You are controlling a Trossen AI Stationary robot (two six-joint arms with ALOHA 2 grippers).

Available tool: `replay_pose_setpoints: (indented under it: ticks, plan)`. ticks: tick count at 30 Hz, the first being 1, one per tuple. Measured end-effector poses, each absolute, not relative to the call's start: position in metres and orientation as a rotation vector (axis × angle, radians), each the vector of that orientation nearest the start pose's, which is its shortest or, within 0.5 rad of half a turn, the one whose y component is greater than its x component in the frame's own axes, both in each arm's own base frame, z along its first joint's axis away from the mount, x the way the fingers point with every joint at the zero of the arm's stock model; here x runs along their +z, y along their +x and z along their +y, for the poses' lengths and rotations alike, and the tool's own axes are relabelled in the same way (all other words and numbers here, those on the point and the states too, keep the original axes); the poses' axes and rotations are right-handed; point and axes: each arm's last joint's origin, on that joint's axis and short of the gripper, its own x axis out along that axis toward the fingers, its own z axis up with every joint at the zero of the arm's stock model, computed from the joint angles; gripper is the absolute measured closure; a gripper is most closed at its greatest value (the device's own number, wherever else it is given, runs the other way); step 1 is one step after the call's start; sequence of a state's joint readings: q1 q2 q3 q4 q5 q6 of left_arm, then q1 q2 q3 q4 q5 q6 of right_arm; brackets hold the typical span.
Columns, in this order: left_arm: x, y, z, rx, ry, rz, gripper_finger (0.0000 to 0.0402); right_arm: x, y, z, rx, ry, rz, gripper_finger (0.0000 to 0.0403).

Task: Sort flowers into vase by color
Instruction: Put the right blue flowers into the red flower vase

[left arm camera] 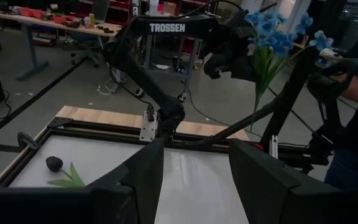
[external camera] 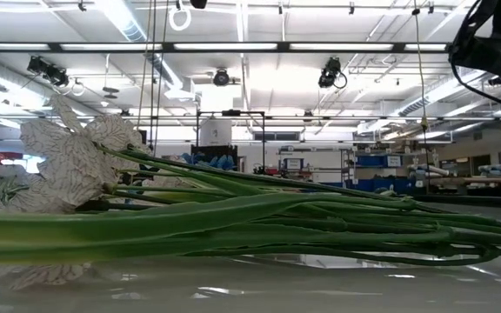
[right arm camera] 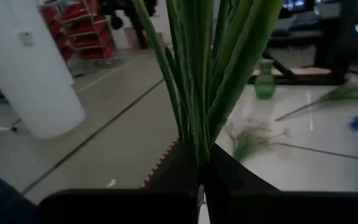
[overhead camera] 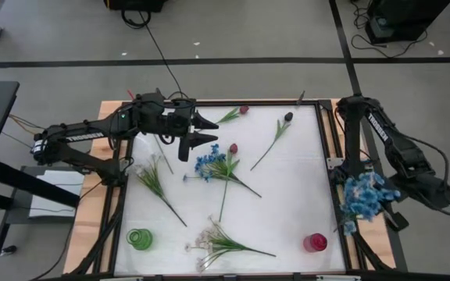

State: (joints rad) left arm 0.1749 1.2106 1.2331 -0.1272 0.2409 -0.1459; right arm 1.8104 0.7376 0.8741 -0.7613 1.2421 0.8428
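Observation:
My right gripper (right arm camera: 201, 163) is shut on a bunch of blue flowers (overhead camera: 363, 195), held up over the table's right rim. My left gripper (overhead camera: 209, 132) hangs open with nothing in it above the far left of the white table (overhead camera: 295, 179). Flat on the table lie another blue flower (overhead camera: 208, 164), two dark red tulips (overhead camera: 233, 148) (overhead camera: 244, 110), a near-black bud (overhead camera: 288, 117) and two white sprays (overhead camera: 151, 168) (overhead camera: 209, 240). A green vase (overhead camera: 139, 238) and a red vase (overhead camera: 314, 243) stand upright near the front edge. My right gripper pinches the green stems (right arm camera: 197, 140) of the blue flowers between its two fingers, several stems together. The stems rise out of the fingers and the blossoms (left arm camera: 272, 31) stand above the gripper. The bunch is lifted clear of the table.
A raised black frame (overhead camera: 325, 156) borders the table, with wooden strips outside it. A person in dark clothing (left arm camera: 356, 124) stands off the table's front edge, toward the right corner, near my right arm. The low view is filled by a white spray (external camera: 68, 165) and its stems lying close.

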Motion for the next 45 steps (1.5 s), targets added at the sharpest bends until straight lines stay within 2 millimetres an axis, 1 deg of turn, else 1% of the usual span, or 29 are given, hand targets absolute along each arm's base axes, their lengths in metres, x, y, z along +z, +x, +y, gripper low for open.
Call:
replay_pose_setpoints:
  ticks: [4,16,24,35,45]
  plan:
    - [0.406,0.263,0.039,-0.059,-0.167,0.108,0.0214,0.326,-0.003,0.13,0.476,0.158,0.215,0.039]
    - [0.406,0.263,0.039,-0.059,-0.167,0.107,0.0214,0.315,0.011,0.146,0.415,0.195,0.203,0.039]
    - [0.406,0.263,0.039,-0.059,-0.167,0.107,0.0214,0.297,0.019,0.157,0.407,0.188,0.215,0.039]
    - [0.406,0.263,0.039,-0.059,-0.167,0.107,0.0214,0.261,0.023,0.155,0.362,0.108,0.238,0.0389]
    - [0.406,0.263,0.039,-0.059,-0.167,0.107,0.0214,0.247,0.023,0.15,0.364,0.107,0.319,0.0382]
